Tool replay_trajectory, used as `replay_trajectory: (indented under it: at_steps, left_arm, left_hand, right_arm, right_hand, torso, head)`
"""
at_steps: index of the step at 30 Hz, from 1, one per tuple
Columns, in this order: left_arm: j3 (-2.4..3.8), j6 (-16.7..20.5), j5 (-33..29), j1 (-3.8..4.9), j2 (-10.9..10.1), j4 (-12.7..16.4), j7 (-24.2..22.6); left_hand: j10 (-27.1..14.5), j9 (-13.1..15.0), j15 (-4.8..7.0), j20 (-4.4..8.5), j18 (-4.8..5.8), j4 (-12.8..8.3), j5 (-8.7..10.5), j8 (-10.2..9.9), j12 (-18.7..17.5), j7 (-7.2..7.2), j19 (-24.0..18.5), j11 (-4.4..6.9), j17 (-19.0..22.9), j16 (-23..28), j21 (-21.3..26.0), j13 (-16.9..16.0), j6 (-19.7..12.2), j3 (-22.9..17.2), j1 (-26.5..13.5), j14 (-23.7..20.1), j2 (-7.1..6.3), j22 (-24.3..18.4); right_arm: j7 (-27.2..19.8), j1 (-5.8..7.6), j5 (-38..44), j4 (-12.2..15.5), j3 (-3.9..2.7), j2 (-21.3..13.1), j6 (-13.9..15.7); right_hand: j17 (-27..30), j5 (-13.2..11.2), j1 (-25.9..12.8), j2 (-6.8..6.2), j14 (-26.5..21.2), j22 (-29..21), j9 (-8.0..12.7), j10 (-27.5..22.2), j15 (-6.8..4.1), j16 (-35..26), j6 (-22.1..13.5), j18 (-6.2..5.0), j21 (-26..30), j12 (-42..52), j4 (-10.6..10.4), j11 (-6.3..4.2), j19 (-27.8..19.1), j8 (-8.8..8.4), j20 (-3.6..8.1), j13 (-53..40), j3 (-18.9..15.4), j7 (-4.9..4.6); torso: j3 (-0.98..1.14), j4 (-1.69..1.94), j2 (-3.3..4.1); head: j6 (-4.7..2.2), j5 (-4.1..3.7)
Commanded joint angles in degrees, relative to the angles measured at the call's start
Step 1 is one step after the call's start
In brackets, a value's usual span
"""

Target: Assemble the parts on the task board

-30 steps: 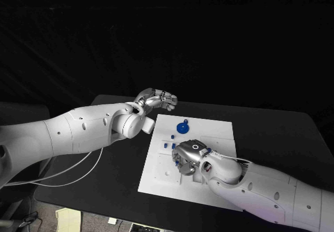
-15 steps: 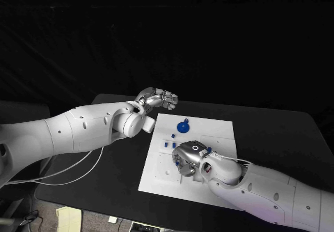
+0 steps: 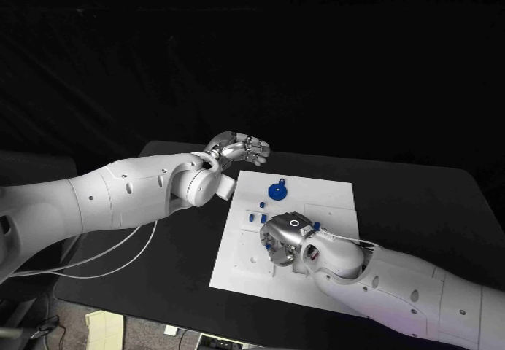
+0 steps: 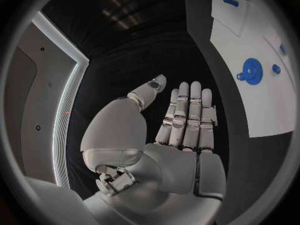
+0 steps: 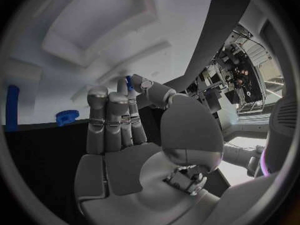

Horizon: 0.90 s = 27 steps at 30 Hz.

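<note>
The white task board (image 3: 321,195) lies mid-table. My right hand (image 3: 284,237) rests low over its near-left part, palm down, with a small blue part between its fingertips. In the right wrist view the thumb and a fingertip (image 5: 122,87) close around a small blue part (image 5: 129,81). A blue round part (image 3: 276,192) sits near the board's far edge, and small blue pegs (image 3: 257,218) stand between it and my right hand. My left hand (image 3: 241,149) hovers past the board's far-left corner; its fingers (image 4: 187,112) are stretched out and hold nothing.
The black table (image 3: 421,197) runs wide to the right of the board and along its left side. The left wrist view shows the board (image 4: 250,35) with the blue round part (image 4: 252,71). A blue toothed part (image 5: 64,117) and a blue peg (image 5: 10,107) show past my right fingers.
My right hand has sunk very slightly toward the board. The left hand and the loose parts have stayed put.
</note>
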<state>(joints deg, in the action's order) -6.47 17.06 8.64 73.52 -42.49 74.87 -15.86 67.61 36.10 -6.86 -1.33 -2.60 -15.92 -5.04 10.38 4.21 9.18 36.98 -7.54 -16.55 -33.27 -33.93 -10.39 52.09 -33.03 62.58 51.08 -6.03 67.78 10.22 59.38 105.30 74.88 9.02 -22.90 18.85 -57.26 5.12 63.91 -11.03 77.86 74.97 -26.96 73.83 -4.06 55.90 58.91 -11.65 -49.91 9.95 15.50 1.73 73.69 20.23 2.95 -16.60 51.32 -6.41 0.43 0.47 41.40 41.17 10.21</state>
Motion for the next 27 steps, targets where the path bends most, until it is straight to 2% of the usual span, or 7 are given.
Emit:
replay_trajectory:
  at_steps: [1,7,19,20,23,25,27]
  left_arm:
    - [0.04,-0.6,-0.33,0.15,0.03,0.12,-0.18]
    - [0.04,-0.71,-0.33,0.16,-0.07,0.11,-0.07]
    - [0.04,-0.79,-0.33,0.16,-0.44,0.07,-0.04]
    - [0.03,-0.77,-0.33,0.16,-0.49,0.04,-0.04]
    - [0.03,-0.77,-0.33,0.16,-0.62,-0.11,-0.09]
    - [0.03,-0.81,-0.33,0.16,-0.61,-0.25,-0.12]
    - [0.03,-0.91,-0.33,0.16,-0.6,-0.56,-0.18]
  left_hand:
    - [-0.42,-0.08,-0.38,-0.1,-0.74,0.18,-0.06,0.21,-0.26,0.09,0.48,0.1,-0.08,0.25,0.26,0.08,-0.36,0.28,-0.21,0.02,0.57,0.01]
    - [-0.55,-0.13,-0.42,-0.14,-0.76,0.19,-0.04,0.2,-0.29,0.14,0.5,0.05,-0.17,0.43,0.34,0.14,-0.46,0.31,-0.25,-0.05,0.5,0.02]
    - [-0.64,-0.16,-0.46,-0.17,-0.78,0.22,-0.01,0.19,-0.31,0.17,0.5,0.01,-0.25,0.56,0.41,0.18,-0.53,0.35,-0.3,-0.1,0.46,0.02]
    - [-0.65,-0.17,-0.46,-0.17,-0.78,0.22,-0.01,0.18,-0.31,0.17,0.5,0.01,-0.25,0.57,0.41,0.18,-0.53,0.35,-0.3,-0.1,0.46,0.02]
    - [-0.68,-0.18,-0.47,-0.18,-0.79,0.22,-0.01,0.18,-0.31,0.17,0.51,-0.01,-0.28,0.61,0.43,0.2,-0.55,0.35,-0.29,-0.12,0.46,0.02]
    - [-0.68,-0.18,-0.47,-0.18,-0.79,0.21,-0.01,0.18,-0.31,0.17,0.51,-0.01,-0.28,0.63,0.44,0.2,-0.55,0.35,-0.29,-0.12,0.45,0.02]
    - [-0.68,-0.18,-0.48,-0.18,-0.8,0.21,-0.01,0.19,-0.31,0.17,0.51,-0.01,-0.29,0.64,0.44,0.2,-0.55,0.35,-0.28,-0.12,0.45,0.02]
  right_arm:
    - [-0.89,-0.26,-1.88,-0.35,0.27,-0.16,-0.36]
    - [-1.17,-0.25,-3.12,0.04,0.27,-0.86,1.38]
    - [-1.26,0.5,-4.42,5.7,0.13,-5.23,4.12]
    - [-1.26,0.72,-4.75,6.57,-0.09,-6.04,4.36]
    - [-1.03,1.63,-5.16,9.03,-1.2,-8.46,4.72]
    - [-1.02,2.06,-5.49,9.84,-1.57,-9.37,4.57]
    - [-0.84,3.09,-6.25,11.08,-2.38,-10.93,3.09]
  right_hand:
    - [0.26,0.31,-1.01,-0.91,-1.27,1.01,0.81,-2.09,0.78,0.19,-2.65,-3.35,-0.12,-1.56,-0.19,1.42,-0.44,-1.68,0.09,0.56,-1.04,-1.2]
    - [0.68,0.27,-1.91,-3.56,-1.56,0.95,1.43,-6.23,2.32,0.46,-6.17,-3.35,0.02,-4.24,-0.76,3.07,-0.73,-3.39,0.1,1.6,-4.02,-2.74]
    - [0.96,0.76,-1.58,-4.55,-1.75,0.9,1.53,-6.84,2.62,0.7,-7.04,-3.35,0.15,-4.79,-1.18,3.38,-0.87,-3.66,0.1,1.84,-5.05,-3.07]
    - [1.03,0.85,-1.73,-5.11,-1.81,0.89,1.59,-7.03,2.7,0.74,-7.34,-3.35,0.19,-4.94,-1.33,3.46,-0.92,-3.79,0.04,1.91,-5.44,-3.17]
    - [1.11,0.8,-1.32,-5.11,-1.8,0.88,1.57,-6.72,2.64,0.81,-7.3,-3.35,0.2,-4.81,-1.43,3.38,-0.9,-3.72,0.06,1.86,-5.38,-3.14]
    - [1.16,0.7,-1.07,-5.12,-1.8,0.88,1.56,-6.56,2.58,0.86,-7.29,-3.35,0.2,-4.76,-1.56,3.33,-0.86,-3.68,0.05,1.84,-5.32,-3.13]
    - [1.25,0.52,-0.7,-5.22,-1.8,0.86,1.53,-6.29,2.5,0.93,-7.18,-3.35,0.22,-4.66,-1.79,3.25,-0.82,-3.57,0.02,1.8,-5.17,-3.08]
  torso:
    - [0.03,-0.03,0.0]
    - [0.03,-0.08,-0.03]
    - [0.07,-0.16,-0.04]
    - [0.07,-0.16,-0.04]
    - [0.06,-0.15,-0.05]
    - [0.06,-0.17,-0.05]
    - [0.07,-0.17,-0.06]
  head:
    - [0.04,0.04]
    - [0.03,0.1]
    - [-0.46,-0.35]
    - [-0.57,-0.45]
    - [-0.96,-0.94]
    - [-1.14,-1.2]
    - [-1.28,-1.36]
